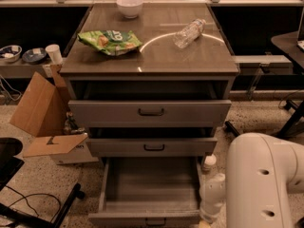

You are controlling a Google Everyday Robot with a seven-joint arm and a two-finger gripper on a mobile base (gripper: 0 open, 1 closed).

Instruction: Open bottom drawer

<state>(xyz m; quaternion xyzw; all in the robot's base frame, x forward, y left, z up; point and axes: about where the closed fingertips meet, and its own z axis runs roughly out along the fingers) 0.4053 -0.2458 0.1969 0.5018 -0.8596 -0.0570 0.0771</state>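
The bottom drawer (150, 186) of the grey cabinet is pulled far out, showing its plain, empty grey tray. Its front panel with a small dark bar handle (155, 221) sits at the lower edge of the camera view. My gripper (205, 220) is low at the drawer's front right corner, at the end of the white wrist (212, 196), mostly cut off by the frame edge. The middle drawer (152, 147) and the top drawer (150, 112) each stand a little way out.
On the cabinet top lie a green chip bag (110, 41), a clear plastic bottle (189, 32) and a white bowl (129, 6). An open cardboard box (40, 108) sits left of the cabinet. A black chair base (28, 203) is lower left. My white arm (266, 184) fills the lower right.
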